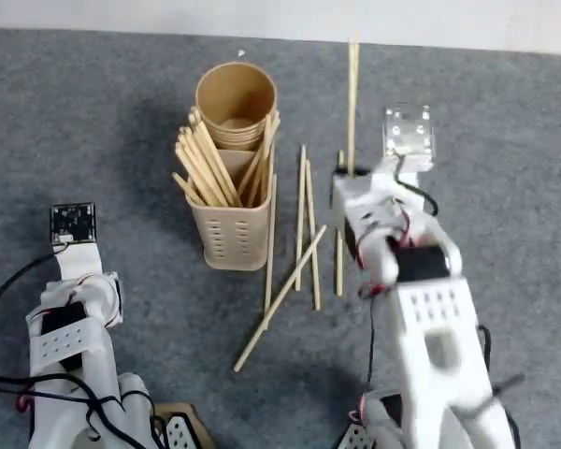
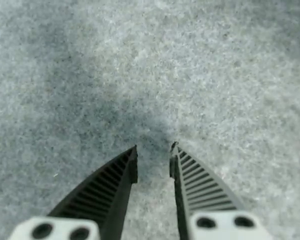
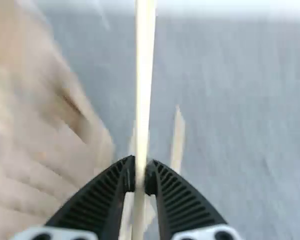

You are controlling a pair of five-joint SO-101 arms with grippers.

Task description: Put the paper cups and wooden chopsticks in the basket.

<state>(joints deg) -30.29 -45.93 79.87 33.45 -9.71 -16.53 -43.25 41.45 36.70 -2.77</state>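
Note:
A beige perforated basket [image 1: 232,238] lies on the grey mat, with several wooden chopsticks [image 1: 210,168] in it and a stack of paper cups [image 1: 236,98] at its far end. More loose chopsticks [image 1: 304,224] lie on the mat just to its right. My right gripper [image 1: 350,178] [image 3: 139,175] is shut on one chopstick [image 1: 352,103] [image 3: 144,75], which points away toward the table's far edge. The basket [image 3: 35,125] shows as a beige mass beside it. My left gripper [image 2: 153,160] hangs slightly open over bare mat with nothing between its fingers, at the near left.
The left arm [image 1: 70,323] stands near the front left corner, well apart from the basket. The right arm [image 1: 430,318] reaches up the right side. Cables trail near the front edge [image 1: 9,393]. Open mat stretches left of the basket.

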